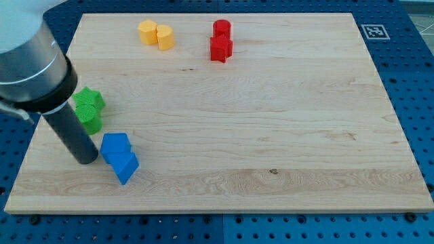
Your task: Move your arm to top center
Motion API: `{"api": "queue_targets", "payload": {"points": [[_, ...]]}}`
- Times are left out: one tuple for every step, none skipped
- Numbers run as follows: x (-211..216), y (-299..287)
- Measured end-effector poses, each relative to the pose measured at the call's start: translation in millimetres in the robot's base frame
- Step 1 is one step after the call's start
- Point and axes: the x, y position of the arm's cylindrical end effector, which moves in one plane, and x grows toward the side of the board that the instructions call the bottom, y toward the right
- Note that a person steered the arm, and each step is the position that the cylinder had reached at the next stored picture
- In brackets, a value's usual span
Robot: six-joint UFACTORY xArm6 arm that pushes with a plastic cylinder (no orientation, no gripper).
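My tip [86, 160] rests on the wooden board [271, 122] near the view's left edge, low down. It sits just left of two blue blocks: one [114, 145] close beside the tip, the other [125, 167] below and right of it. Two green blocks lie just above the tip: a star-like one [90, 100] and another [90, 120] under it, partly hidden by the rod. Two yellow blocks [148, 31] [165, 36] sit at the view's top left. A red cylinder [222, 28] and a red star-like block [221, 49] sit at the top centre.
A white tag with a black square marker [375, 31] lies off the board at the top right. The board rests on a blue perforated table [413, 81]. The arm's grey body [30, 57] fills the top left corner.
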Motion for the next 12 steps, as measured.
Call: {"api": "queue_targets", "payload": {"points": [[-1, 16], [-1, 17], [-1, -2], [-1, -24], [0, -25], [0, -25], [-5, -28], [-36, -67], [-80, -107], [-105, -108], [-183, -97], [-267, -79]]}}
